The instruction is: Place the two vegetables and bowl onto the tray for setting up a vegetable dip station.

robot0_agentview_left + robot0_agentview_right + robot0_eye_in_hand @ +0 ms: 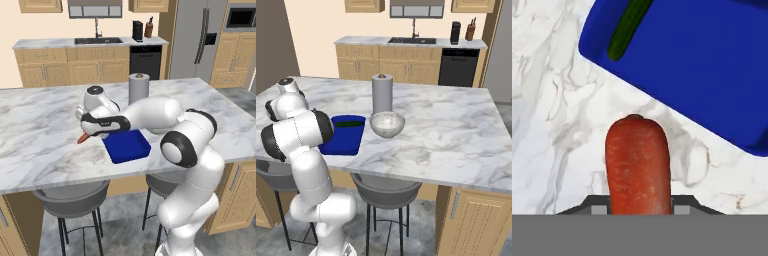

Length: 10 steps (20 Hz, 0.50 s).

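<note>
While the gripper (86,134) clamps the carrot (638,165) above bare counter (557,125) beside the tray (712,75), risk: early release drops it short; cucumber (628,27) already inside; bowl (387,124) pending.

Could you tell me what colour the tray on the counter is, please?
Deep blue tray, clearest in the hand view.

Bare marble worktop (45,135) is lying open left of the tray (131,148), so the hand (86,134) carrying the carrot (83,138) is getting free passage there. Tray floor is mostly open; cucumber (628,27) is taking its far edge. Bowl (387,124) and paper towel roll (382,93) are crowding the tray's right side.
</note>
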Motion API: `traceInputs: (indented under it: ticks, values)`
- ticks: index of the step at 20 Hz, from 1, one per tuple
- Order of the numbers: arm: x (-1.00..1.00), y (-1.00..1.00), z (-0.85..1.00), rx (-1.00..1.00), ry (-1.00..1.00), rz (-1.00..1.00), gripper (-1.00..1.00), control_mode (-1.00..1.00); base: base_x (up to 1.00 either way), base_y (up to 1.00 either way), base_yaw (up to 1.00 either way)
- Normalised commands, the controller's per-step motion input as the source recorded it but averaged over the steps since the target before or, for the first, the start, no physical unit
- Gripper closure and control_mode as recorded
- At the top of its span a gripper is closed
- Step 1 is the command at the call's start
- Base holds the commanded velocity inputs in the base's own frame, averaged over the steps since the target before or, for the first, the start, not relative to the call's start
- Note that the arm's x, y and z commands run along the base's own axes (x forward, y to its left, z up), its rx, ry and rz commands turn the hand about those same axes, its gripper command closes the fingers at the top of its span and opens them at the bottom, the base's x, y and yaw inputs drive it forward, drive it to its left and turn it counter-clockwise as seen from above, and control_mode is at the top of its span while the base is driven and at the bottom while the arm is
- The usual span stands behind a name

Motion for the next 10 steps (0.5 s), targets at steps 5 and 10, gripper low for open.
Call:
traceInputs:
  ticks: [5,10]
  values:
    - [0.15,-0.67,0.53,0.00,0.00,-0.17,1.00,-1.00,0.00,0.00,0.00]
    - [0.31,-0.82,0.18,0.02,0.00,-0.16,1.00,-1.00,0.00,0.00,0.00]
